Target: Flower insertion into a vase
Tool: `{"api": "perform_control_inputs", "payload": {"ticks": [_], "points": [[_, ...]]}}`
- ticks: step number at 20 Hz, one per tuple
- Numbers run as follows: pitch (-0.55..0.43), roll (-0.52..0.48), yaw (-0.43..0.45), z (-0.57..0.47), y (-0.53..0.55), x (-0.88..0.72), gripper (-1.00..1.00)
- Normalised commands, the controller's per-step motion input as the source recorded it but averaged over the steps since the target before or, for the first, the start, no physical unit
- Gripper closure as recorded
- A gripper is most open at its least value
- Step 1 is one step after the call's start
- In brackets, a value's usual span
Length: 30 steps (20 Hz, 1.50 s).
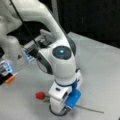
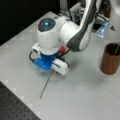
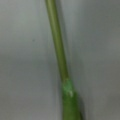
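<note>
A flower lies flat on the grey table, with a red head (image 1: 40,95) (image 2: 62,50) and a long thin green stem (image 1: 90,109) (image 2: 46,85). My gripper (image 1: 59,110) (image 2: 53,71) is lowered straight down over the stem, close behind the head, and its fingertips are hidden under the white and blue hand. The wrist view shows only the stem (image 3: 58,47) from very near, thickening to a bright green joint low in the picture. The dark brown vase (image 2: 110,60) stands upright at a front view's right, well away from the gripper.
A black perforated board (image 2: 15,107) borders the table at a front view's bottom left. Blue-lit equipment (image 2: 103,28) (image 1: 28,55) and an orange part (image 1: 10,79) sit by the arm's base. The arm's own links (image 1: 47,17) rise over the table.
</note>
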Motion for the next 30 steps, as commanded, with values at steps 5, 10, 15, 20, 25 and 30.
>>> {"api": "perform_control_inputs", "payload": {"ticks": [5,10,15,20,25,30], "points": [[-0.125,0.110,0.021,-0.09,-0.10,0.00,-1.00],[-0.109,0.108,-0.001,-0.10,-0.06,-0.04,1.00],[-0.117,0.098,-0.016,-0.14,-0.01,-0.02,1.00],[-0.149,0.108,-0.022,-0.17,0.00,0.03,1.00],[-0.119,0.112,-0.024,-0.10,-0.07,0.00,1.00],[-0.089,0.109,-0.028,-0.04,-0.14,-0.04,1.00]]}}
